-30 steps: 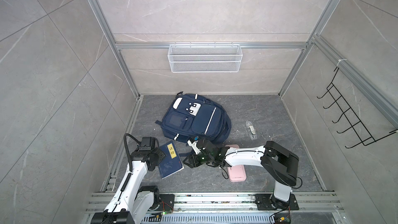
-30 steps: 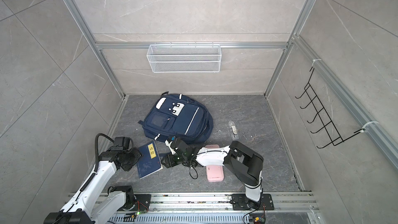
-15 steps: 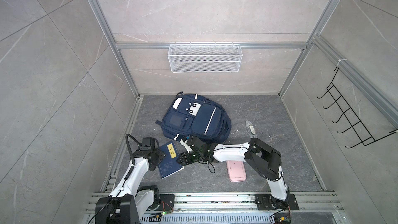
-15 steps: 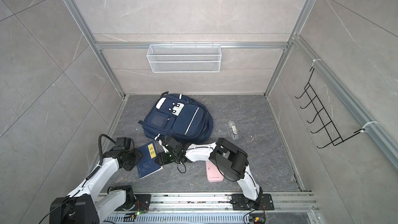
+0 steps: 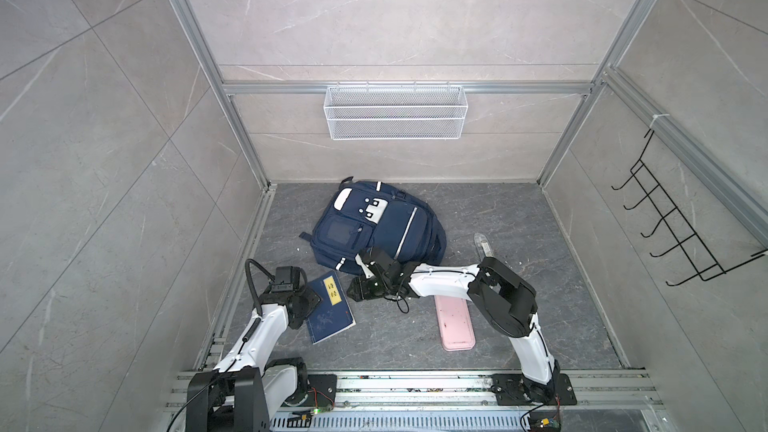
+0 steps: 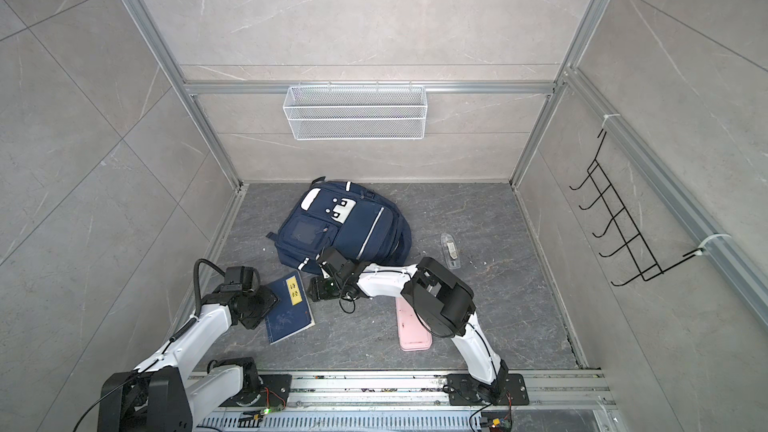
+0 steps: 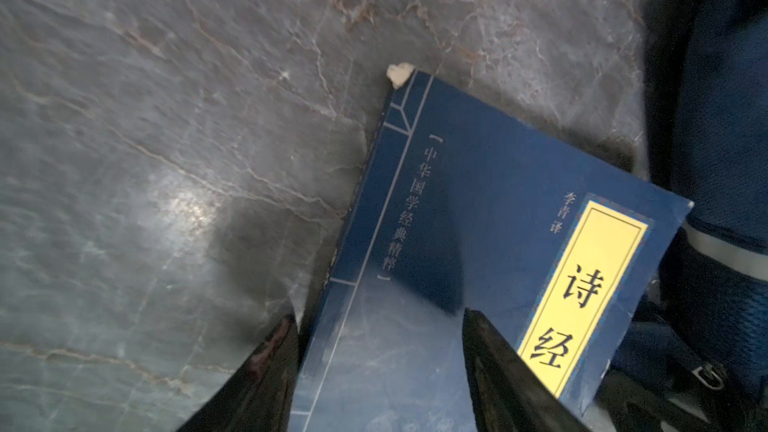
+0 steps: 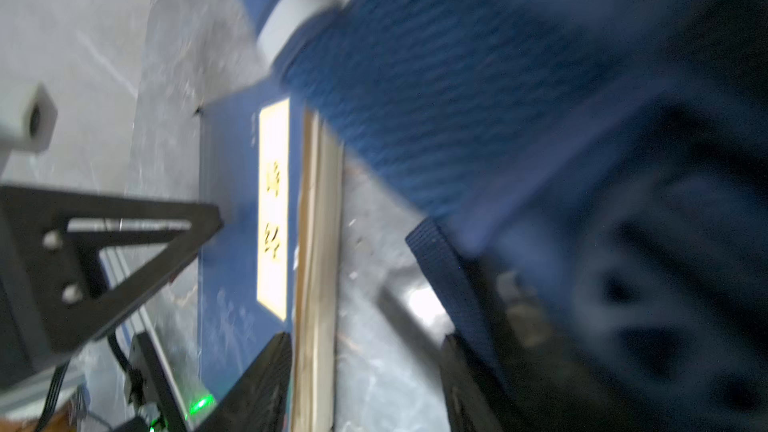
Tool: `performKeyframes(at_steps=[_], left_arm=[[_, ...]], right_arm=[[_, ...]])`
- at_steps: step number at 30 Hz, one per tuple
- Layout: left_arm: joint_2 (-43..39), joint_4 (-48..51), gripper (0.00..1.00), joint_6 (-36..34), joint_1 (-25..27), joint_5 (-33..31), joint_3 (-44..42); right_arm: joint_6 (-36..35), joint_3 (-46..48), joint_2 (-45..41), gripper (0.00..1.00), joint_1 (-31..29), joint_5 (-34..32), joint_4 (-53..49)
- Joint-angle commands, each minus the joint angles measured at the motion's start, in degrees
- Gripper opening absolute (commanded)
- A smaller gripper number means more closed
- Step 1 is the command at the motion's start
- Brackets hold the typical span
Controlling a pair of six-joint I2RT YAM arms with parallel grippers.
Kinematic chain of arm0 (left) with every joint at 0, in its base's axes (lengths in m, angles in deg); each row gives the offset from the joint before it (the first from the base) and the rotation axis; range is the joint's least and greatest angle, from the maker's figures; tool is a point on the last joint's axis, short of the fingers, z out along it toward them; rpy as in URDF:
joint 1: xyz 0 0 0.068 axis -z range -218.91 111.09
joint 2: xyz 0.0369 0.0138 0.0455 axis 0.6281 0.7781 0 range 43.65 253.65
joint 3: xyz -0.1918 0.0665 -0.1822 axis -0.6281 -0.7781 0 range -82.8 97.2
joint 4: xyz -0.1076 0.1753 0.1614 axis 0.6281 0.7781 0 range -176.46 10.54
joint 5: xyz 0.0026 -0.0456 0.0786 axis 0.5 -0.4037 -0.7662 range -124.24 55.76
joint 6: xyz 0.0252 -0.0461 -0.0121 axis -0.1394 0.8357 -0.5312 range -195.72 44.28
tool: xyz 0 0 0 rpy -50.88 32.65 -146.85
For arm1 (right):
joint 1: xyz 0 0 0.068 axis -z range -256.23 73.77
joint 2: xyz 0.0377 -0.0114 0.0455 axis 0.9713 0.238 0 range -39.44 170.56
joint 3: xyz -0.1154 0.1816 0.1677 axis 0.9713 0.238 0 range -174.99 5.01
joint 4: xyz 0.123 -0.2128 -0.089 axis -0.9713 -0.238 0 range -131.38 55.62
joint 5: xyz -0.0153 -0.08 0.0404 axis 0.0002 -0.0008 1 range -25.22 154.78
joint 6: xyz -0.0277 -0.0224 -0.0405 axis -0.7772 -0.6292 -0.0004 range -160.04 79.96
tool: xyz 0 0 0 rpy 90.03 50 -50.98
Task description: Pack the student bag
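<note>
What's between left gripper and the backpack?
A navy-blue book with yellow title label, flat on the grey floor; left wrist view shows left gripper, book, then navy fabric backpack.

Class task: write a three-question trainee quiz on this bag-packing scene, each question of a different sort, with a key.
1. True or false: the blue book is inside the student bag.
2. The flat case is: A green, B pink, C black.
3. Fill in: the left gripper has its jaws ____ over the book's edge.
Key: 1 false, it lies beside the bag; 2 B; 3 open.
</note>
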Motion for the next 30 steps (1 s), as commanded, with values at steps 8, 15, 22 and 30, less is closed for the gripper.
performKeyframes(at_steps=[8, 15, 22, 30], left_arm=[[-1.3, 0.5, 0.64, -1.2, 2.7, 3.9, -2.2], [-3.5, 1.3, 0.64, 1.5, 5.8, 4.9, -3.9], [-9.7, 4.5, 0.64, 5.5, 8.2, 5.2, -5.1], [-16.5, 8.2, 0.64, 9.6, 10.9, 4.0, -6.3]], right_arm=[[1.2, -4.9, 2.6, 0.6, 2.3, 0.4, -3.2], [2.3, -1.3, 2.6, 0.61, 0.5, 4.7, 1.3], [0.6, -1.1, 3.4, 0.58, -1.7, 6.1, -0.2], [-1.8, 1.0, 1.5, 0.51, -3.9, 5.5, -3.4]])
